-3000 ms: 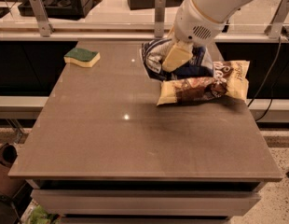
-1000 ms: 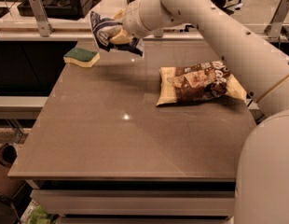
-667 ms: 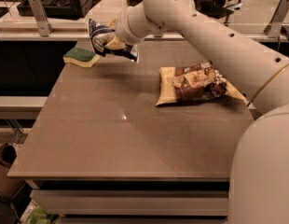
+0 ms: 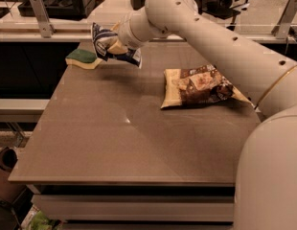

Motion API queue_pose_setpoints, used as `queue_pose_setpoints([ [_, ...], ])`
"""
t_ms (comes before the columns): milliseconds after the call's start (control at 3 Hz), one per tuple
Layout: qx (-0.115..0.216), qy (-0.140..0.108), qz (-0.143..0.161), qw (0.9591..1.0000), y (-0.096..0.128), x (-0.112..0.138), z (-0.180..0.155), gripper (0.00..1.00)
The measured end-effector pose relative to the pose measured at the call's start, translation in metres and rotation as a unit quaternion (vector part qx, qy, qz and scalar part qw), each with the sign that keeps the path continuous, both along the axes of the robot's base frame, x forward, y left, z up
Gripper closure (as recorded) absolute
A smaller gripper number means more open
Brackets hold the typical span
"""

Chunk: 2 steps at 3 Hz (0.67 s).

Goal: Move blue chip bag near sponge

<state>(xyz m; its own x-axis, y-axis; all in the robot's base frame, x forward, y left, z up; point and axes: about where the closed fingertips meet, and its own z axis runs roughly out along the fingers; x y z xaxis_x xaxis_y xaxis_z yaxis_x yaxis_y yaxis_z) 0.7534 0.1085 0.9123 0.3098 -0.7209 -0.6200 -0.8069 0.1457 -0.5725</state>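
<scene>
The blue chip bag (image 4: 106,43) is crinkled, dark blue with white edges, and hangs in the air above the table's far left part. My gripper (image 4: 116,45) is opening to let go of the blue chip bag just right of the sponge (image 4: 83,58). The sponge has a dark green top over a pale yellow body and lies at the table's far left corner. The bag's left end hangs close over the sponge's right end.
A yellow-and-brown snack bag (image 4: 199,86) lies on the right side of the brown table (image 4: 119,143). My white arm (image 4: 225,42) reaches across above it from the right. A ledge with metal posts (image 4: 40,16) and dark equipment runs behind the table.
My gripper lifted the blue chip bag from beside the yellow-and-brown bag and carried it left across the table to the sponge. In the last second it has shifted a little further left and lower.
</scene>
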Motion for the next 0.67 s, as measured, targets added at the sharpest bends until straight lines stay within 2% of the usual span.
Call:
queue_pose_setpoints([
  [667, 0.000, 0.003, 0.003, 1.0000, 0.0040, -0.0006, -0.0036, 0.13],
])
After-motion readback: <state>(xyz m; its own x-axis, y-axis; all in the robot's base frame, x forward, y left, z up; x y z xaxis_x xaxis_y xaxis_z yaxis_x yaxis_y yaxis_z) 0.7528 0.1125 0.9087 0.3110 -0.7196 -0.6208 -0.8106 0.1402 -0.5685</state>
